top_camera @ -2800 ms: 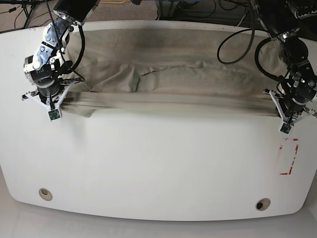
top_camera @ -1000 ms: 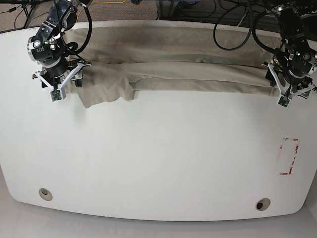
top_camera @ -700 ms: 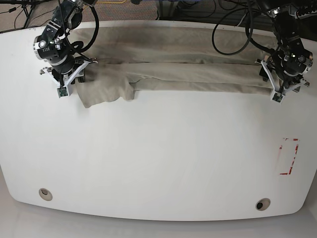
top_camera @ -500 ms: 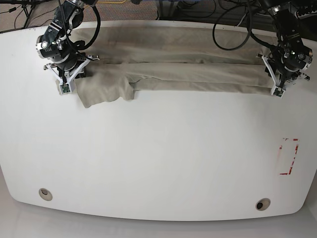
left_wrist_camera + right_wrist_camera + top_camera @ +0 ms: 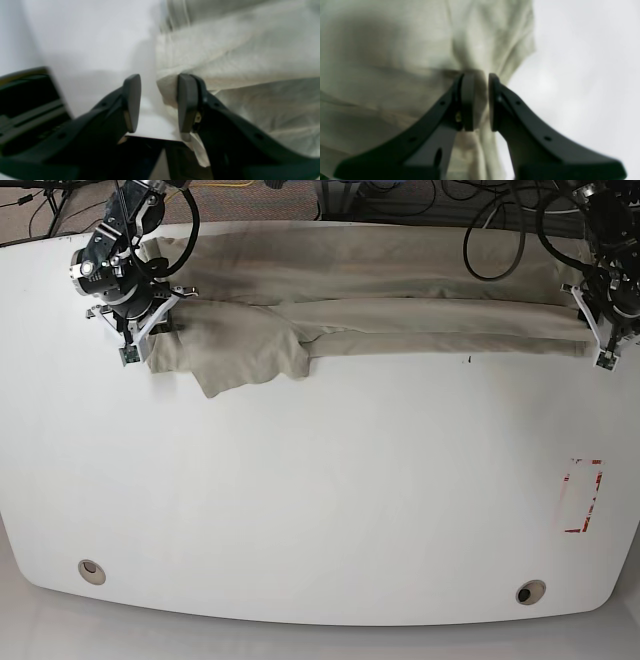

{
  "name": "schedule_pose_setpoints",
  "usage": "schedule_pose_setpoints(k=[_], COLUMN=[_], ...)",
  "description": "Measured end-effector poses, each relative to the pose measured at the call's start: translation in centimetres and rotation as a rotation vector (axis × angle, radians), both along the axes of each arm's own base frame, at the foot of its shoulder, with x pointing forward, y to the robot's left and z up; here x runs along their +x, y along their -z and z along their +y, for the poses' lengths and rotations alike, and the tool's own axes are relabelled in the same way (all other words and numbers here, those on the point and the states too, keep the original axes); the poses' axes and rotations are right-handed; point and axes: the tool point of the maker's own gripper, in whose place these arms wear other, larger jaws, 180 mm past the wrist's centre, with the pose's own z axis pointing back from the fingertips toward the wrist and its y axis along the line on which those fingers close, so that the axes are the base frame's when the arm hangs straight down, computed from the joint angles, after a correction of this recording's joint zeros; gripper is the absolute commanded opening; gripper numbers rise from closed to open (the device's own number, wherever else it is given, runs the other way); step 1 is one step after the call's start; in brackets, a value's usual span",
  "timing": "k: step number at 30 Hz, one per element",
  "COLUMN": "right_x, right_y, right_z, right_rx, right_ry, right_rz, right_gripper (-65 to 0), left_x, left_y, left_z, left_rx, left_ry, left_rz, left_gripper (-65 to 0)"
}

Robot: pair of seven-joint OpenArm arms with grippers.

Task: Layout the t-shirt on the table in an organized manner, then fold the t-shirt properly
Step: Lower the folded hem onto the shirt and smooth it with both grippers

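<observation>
The near half of the table [image 5: 320, 510] lies bare apart from two grey grommet holes [image 5: 91, 570] by the near edge and a red-tape rectangle [image 5: 582, 496] toward the near corner on the base view's right. Farther back we find the t-shirt [image 5: 400, 300], stretched as a long, layered band along the far edge, one sleeve-like flap [image 5: 245, 350] spilling nearward at the view's left. At that end the right gripper [image 5: 480, 100] pinches a gathered fold of cloth between narrowly set jaws. At the opposite end the left gripper [image 5: 157, 105] stands with a moderate gap; the shirt's edge sits against one pad [image 5: 186, 100] while the other is clear of it, so we cannot tell whether it truly holds the cloth. We judge the task to be early: the garment is pulled taut but remains doubled over and creased, so flattening it fully and all the proper folds are left to do.
</observation>
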Motion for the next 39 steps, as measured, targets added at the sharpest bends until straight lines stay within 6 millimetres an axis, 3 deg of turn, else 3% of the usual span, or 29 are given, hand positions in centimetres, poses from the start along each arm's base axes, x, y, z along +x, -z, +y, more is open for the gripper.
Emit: schedule_pose_setpoints(k=[7, 14, 21, 24, 30, 35, 39], right_x=[0.0, 0.0, 0.0, 0.2, 1.7, 2.6, 2.5], right_y=[0.0, 0.0, 0.0, -0.2, -0.7, -0.8, -0.7], right_z=[-0.1, 0.0, 0.1, 0.5, 2.2, 4.6, 4.9], right_rx=[-0.004, -0.003, 0.000, 0.007, 0.040, 0.062, 0.068], right_ry=[0.000, 0.000, 0.000, 0.002, -0.012, -0.087, -0.091], right_rz=[0.002, 0.002, -0.001, -0.010, -0.045, -0.057, -0.055], right_gripper=[-56.3, -56.3, -56.3, -56.3, -56.6, -56.8, -56.8], left_x=[2.7, 1.7, 1.6, 1.6, 1.9, 0.6, -0.5], left_y=[-3.0, -2.0, -2.3, -1.7, 1.4, 3.3, 4.6], left_z=[-1.0, -2.2, -1.7, -2.1, -3.7, -3.0, -2.9], left_rx=[0.023, 0.011, 0.026, 0.007, -0.105, -0.121, -0.142], left_ry=[0.040, 0.027, 0.016, 0.000, -0.022, -0.046, -0.044], left_rz=[-0.110, -0.048, -0.049, -0.046, -0.013, 0.040, 0.068], left_gripper=[-42.2, -42.2, -42.2, -42.2, -42.2, -42.2, -42.2])
